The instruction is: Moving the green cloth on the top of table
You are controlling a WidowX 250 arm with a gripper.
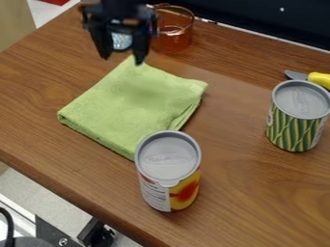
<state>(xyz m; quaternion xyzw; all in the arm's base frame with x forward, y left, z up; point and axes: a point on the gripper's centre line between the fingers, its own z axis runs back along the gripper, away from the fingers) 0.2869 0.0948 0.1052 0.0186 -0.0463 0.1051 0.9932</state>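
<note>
I am suspending the gripper (121, 56), fingers apart, beside the folded green cloth (132, 99), toward the wooden table's (241, 193) far edge.

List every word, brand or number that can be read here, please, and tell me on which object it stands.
No text can be read with certainty.
Yellow-and-red cylindrical can: print on its white label panel, too small to read.
Grey lid of this can: faint marks, unreadable.
</note>
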